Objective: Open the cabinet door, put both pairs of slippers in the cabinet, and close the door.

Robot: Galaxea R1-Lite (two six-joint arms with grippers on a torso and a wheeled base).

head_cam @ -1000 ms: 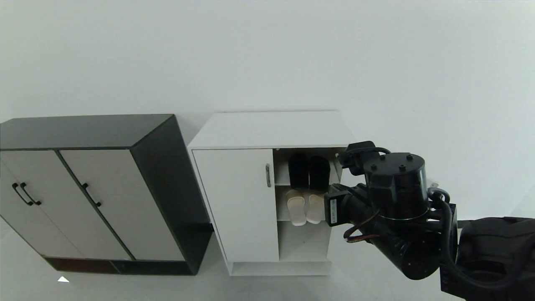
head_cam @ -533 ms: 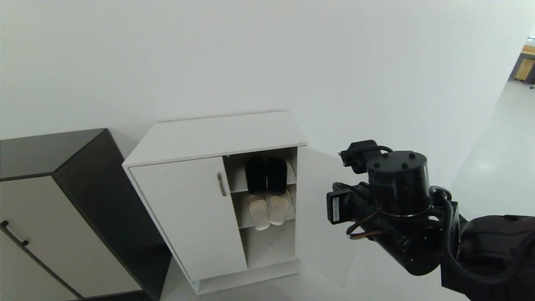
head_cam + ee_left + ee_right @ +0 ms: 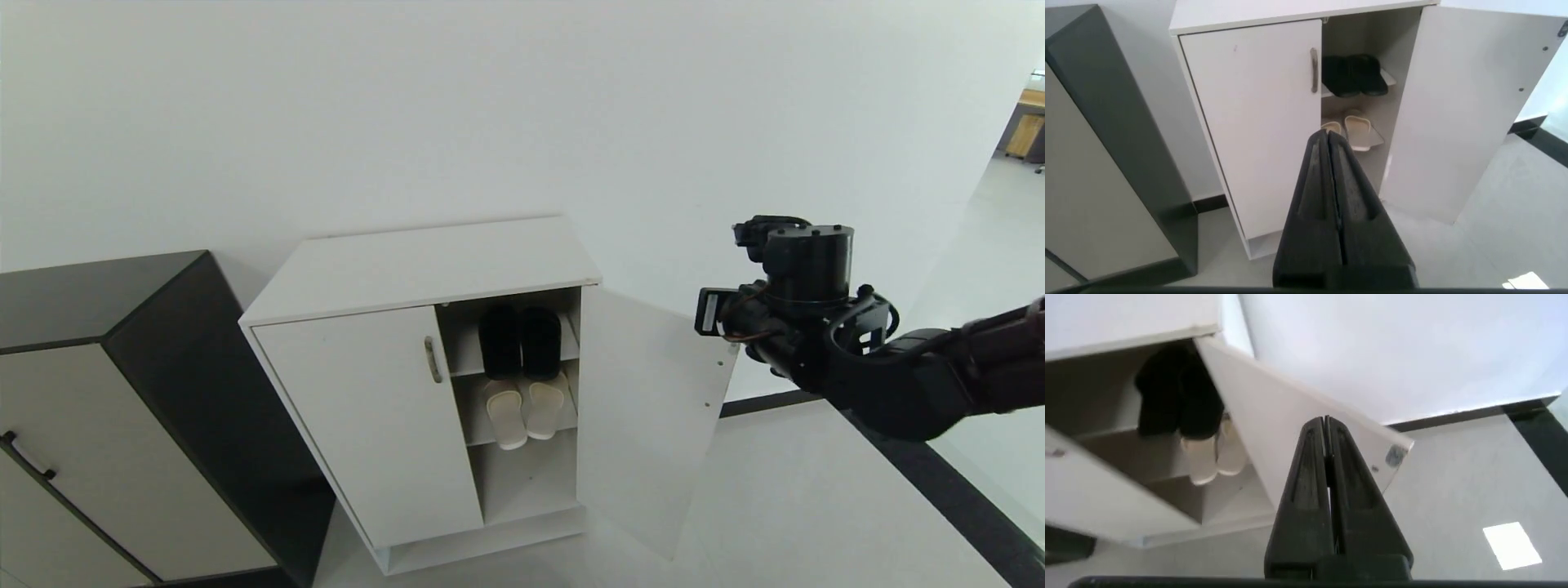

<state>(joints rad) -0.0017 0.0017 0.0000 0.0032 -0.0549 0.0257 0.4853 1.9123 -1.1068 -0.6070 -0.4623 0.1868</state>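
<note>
The white cabinet (image 3: 424, 261) has its left door (image 3: 367, 416) closed and its right door (image 3: 645, 408) swung open. Black slippers (image 3: 518, 339) lie on the top shelf and white slippers (image 3: 524, 408) on the shelf below. My right arm (image 3: 804, 278) hangs just right of the open door's outer edge. In the right wrist view my right gripper (image 3: 1327, 423) is shut and empty, in front of the open door (image 3: 1266, 400). My left gripper (image 3: 1328, 135) is shut and empty, pointing at the cabinet front below the white slippers (image 3: 1354, 131) and black slippers (image 3: 1354, 75).
A dark cabinet with beige doors (image 3: 106, 392) stands close on the white cabinet's left. A black strip (image 3: 939, 482) runs across the floor at the right. Open floor lies in front of the cabinet.
The head camera first swung, shifting both cabinets leftward in view. Since then my right arm has moved right and farther out, past the open door's edge. The slippers and door have not moved.
</note>
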